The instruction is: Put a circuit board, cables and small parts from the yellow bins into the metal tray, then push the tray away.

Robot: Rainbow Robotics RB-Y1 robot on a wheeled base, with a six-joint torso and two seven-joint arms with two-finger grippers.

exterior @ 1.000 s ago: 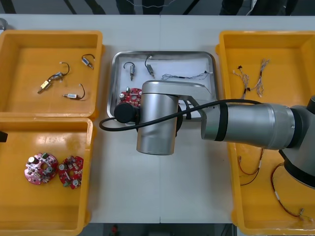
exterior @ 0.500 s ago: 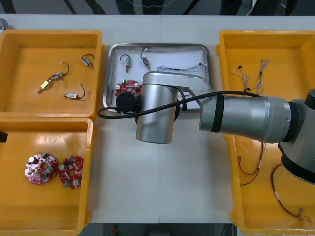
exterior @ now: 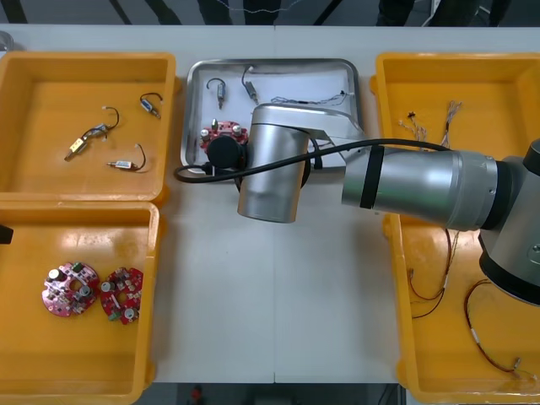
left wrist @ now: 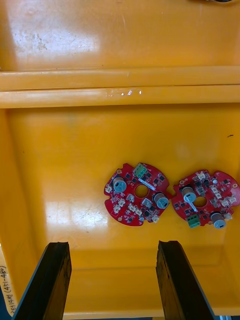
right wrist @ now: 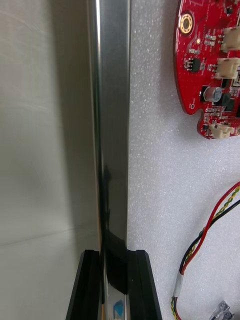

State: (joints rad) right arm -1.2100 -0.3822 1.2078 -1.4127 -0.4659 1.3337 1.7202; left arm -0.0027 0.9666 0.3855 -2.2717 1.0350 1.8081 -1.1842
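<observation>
The metal tray [exterior: 270, 62], white inside, lies near the table's far edge between the yellow bins. It holds a round red circuit board [exterior: 221, 135], thin cables [exterior: 325, 99] and two small metal parts [exterior: 218, 91] on black leads. My right arm's wrist [exterior: 270, 169] covers the tray's near edge. In the right wrist view my right gripper [right wrist: 114, 255] is shut on the tray's shiny rim [right wrist: 112, 125], with the circuit board [right wrist: 207, 70] and a red and yellow cable [right wrist: 210, 225] on the white floor beyond. My left gripper [left wrist: 115, 250] hangs open over two circuit boards [left wrist: 137, 194].
The near left bin [exterior: 25, 337] holds two red boards [exterior: 69, 288]. Several small metal parts [exterior: 84, 139] lie in the far left bin [exterior: 84, 63]. On the right, both bins [exterior: 472, 67] hold loose cables [exterior: 439, 126].
The tray has slid toward the table's far edge, and my right arm has moved with it. The left arm has stayed still.
</observation>
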